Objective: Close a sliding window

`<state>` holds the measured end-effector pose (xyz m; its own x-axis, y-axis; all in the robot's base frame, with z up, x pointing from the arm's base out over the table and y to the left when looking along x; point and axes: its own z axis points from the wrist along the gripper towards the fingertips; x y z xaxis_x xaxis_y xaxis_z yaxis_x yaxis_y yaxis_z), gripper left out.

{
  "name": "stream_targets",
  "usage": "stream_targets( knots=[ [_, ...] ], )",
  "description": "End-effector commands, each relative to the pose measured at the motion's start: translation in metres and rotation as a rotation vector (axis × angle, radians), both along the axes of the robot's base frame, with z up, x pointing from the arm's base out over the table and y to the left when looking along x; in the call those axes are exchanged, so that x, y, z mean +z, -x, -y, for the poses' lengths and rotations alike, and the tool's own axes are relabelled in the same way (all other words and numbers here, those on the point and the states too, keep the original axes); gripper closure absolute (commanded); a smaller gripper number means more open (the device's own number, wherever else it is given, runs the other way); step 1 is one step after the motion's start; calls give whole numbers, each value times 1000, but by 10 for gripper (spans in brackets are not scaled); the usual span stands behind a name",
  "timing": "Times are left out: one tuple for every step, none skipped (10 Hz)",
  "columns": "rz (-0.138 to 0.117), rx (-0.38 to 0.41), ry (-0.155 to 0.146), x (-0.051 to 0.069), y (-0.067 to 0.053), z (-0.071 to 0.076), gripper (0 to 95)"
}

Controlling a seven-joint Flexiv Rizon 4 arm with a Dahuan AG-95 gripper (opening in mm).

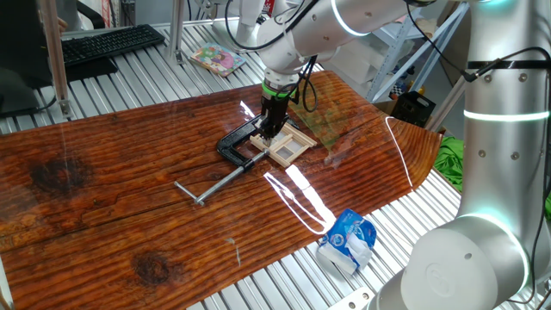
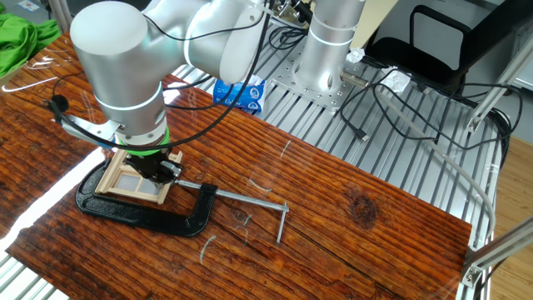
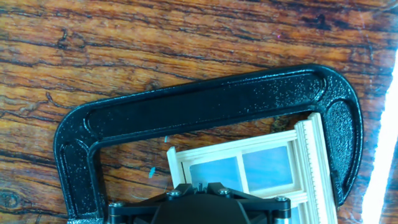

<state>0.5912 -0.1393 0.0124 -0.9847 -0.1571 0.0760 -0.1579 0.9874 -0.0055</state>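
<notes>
While shut, tool (image 1: 270, 131) meets sliding window (image 1: 288, 146) from above.

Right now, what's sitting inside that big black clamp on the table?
The small wooden sliding window lies flat inside the black C-clamp, on the wooden table. The shut pincer stands over it, hiding the window's near edge.

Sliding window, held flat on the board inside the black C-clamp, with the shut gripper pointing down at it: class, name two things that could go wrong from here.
1. The sliding window is a slight wooden frame. If the gripper presses down too hard, its thin bars might crack.
2. The C-clamp lies loose on the wooden table. A sideways push could slide clamp and frame together, leaving the sash where it is.
</notes>
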Motion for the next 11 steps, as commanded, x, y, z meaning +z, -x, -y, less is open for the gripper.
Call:
stream_targets(
  knots=[
    [0, -2, -2, -4, 2, -4, 950],
    [2, 4, 9, -4, 2, -4, 950],
    [3, 10, 28, -3, 2, -2, 950],
    [-12, 8, 34, -1, 1, -1, 950],
    [-21, 4, 37, 4, -1, 1, 950],
    [-29, 0, 43, 10, -3, 2, 950],
    [-26, -16, 54, 14, -6, 4, 950],
    [-23, -44, 47, 15, -8, 10, 950],
    [-22, -68, 49, 17, -11, 16, 950],
    [-34, -99, 53, 19, -14, 22, 950],
    [-48, -126, 50, 22, -21, 29, 950]
  ],
)
